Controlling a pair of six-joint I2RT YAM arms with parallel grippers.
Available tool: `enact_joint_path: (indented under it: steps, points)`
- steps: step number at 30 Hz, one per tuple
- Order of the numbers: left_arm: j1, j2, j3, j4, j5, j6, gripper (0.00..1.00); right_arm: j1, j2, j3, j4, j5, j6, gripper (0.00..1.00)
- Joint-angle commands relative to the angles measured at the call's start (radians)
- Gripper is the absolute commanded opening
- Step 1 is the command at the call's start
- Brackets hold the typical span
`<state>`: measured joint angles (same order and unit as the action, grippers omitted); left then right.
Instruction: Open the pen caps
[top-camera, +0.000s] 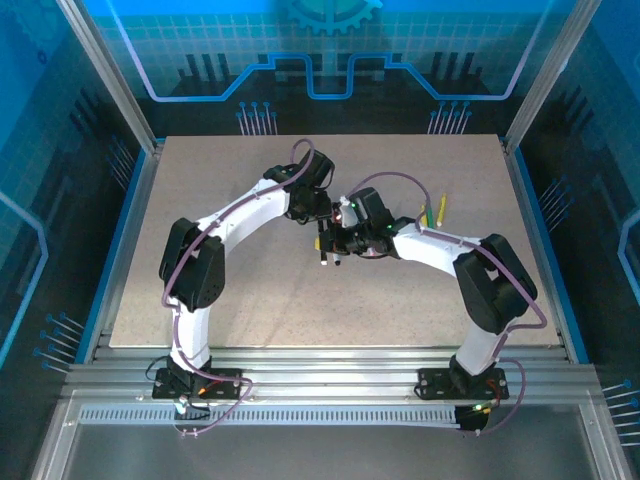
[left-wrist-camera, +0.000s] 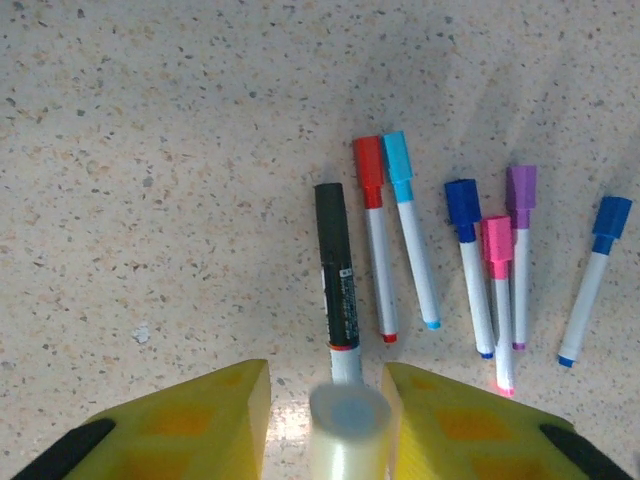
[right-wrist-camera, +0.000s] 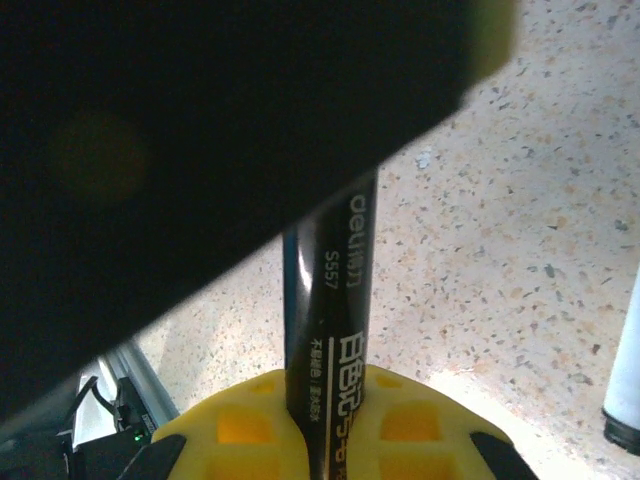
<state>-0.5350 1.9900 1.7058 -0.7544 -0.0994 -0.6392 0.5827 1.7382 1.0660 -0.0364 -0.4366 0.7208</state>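
Note:
My right gripper is shut on a black marker whose far end runs up behind a dark mass. It meets my left gripper over the middle of the table. My left gripper is open. A blurred whitish cylinder sits between its yellow fingers, with a gap on the left. I cannot tell if it is a cap or a pen end. Below lie several capped pens: black cap, red cap, light-blue cap, blue cap, pink cap, purple cap.
Another blue-capped pen lies at the far right of the group. Yellow and green pens lie just behind the right forearm. A white pen end shows at the right wrist view's edge. Glass walls and metal rails ring the table.

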Motion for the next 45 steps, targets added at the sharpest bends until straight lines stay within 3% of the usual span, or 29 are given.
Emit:
enact_joint_path:
  steps: [1,5,8,9,15,22,25,27,35,41,45]
  points:
    - [0.011,0.027,0.027,-0.010,0.006,-0.014,0.36,0.020,-0.038,-0.011,-0.004,-0.013,-0.023,0.00]
    - [0.010,0.023,0.023,0.000,0.008,-0.015,0.28,0.020,-0.036,-0.017,0.000,-0.011,-0.020,0.00]
    - [0.014,0.021,0.024,-0.001,0.004,-0.015,0.02,0.021,-0.034,-0.014,0.000,-0.012,-0.020,0.00]
    - [0.015,0.021,0.023,0.000,0.000,-0.017,0.00,0.022,-0.034,-0.016,-0.004,-0.011,-0.020,0.00]
    - [0.047,0.013,0.025,0.003,-0.076,-0.006,0.00,0.030,-0.088,-0.067,-0.081,-0.019,-0.029,0.00]
    - [0.132,0.066,0.122,-0.017,-0.102,0.031,0.00,0.122,-0.396,-0.338,-0.181,-0.043,0.025,0.00]
    - [0.132,0.084,0.155,-0.029,-0.093,0.038,0.00,0.102,-0.463,-0.342,-0.248,0.005,-0.001,0.00]
    - [0.133,0.084,0.154,-0.040,-0.105,0.052,0.00,0.038,-0.473,-0.313,-0.293,0.049,-0.046,0.00]
    - [0.138,0.126,0.113,-0.120,-0.213,0.131,0.00,-0.221,-0.304,-0.044,-0.490,0.405,-0.230,0.00]
    - [0.148,0.176,0.093,-0.146,-0.278,0.163,0.00,-0.317,-0.111,0.121,-0.556,0.558,-0.340,0.00]
    - [0.160,0.186,0.055,-0.136,-0.284,0.157,0.00,-0.371,0.011,0.187,-0.574,0.588,-0.354,0.00]
